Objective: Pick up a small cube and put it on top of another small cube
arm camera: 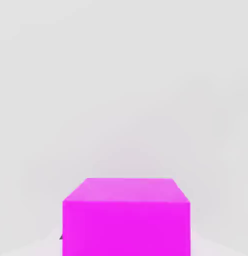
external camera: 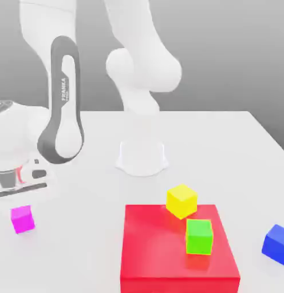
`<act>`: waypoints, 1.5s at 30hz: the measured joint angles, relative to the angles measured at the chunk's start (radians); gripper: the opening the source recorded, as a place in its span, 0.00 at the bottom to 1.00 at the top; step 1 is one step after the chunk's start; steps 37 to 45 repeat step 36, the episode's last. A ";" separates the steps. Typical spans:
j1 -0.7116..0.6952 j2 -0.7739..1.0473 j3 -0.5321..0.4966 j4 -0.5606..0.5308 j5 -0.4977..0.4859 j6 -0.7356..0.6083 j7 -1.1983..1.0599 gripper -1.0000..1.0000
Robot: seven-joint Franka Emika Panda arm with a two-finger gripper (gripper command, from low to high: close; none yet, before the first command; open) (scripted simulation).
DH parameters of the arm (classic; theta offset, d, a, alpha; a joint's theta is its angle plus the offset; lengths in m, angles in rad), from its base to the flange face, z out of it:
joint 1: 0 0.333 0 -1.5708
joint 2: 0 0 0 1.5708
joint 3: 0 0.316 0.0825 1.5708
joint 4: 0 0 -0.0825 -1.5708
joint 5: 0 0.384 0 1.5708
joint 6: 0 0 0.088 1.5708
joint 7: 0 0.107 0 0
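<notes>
The small magenta-pink cube (external camera: 22,219) is held in my gripper near the exterior view's left edge. My gripper's body hangs just above it and slightly toward the back, and its fingers are held apart by the cube. From the exterior view, the cube is in its grip. The hand view has the magenta cube (arm camera: 126,217) very close, with white table beyond it. A yellow cube (external camera: 181,200) and a green cube (external camera: 199,236) sit on a large flat red block (external camera: 161,257). A blue cube (external camera: 277,243) lies on the table at the right.
The arm's white base (external camera: 142,157) stands mid-table behind the red block. The upper arm link (external camera: 63,103) leans down toward the left. The table's right edge (external camera: 270,140) runs diagonally past the blue cube.
</notes>
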 joint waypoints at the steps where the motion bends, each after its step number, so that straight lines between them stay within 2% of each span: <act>1: 0.000 -0.022 -0.001 0.003 -0.005 -0.027 -0.007 0.00; 6: 0.076 -0.005 0.088 0.083 -0.045 -0.118 -0.078 0.00; 19: 0.431 0.044 0.412 0.240 -0.163 -0.274 -0.141 0.00; 28: 0.699 0.005 0.628 0.232 -0.231 -0.287 -0.039 0.00; 30: 0.767 0.038 0.627 0.227 -0.292 -0.247 0.038 0.00; 33: 0.841 0.135 0.557 0.236 -0.403 -0.169 0.127 0.00; 34: 0.856 0.156 0.539 0.238 -0.425 -0.152 0.143 1.00; 45: 0.856 0.156 0.539 0.238 -0.425 -0.152 0.143 1.00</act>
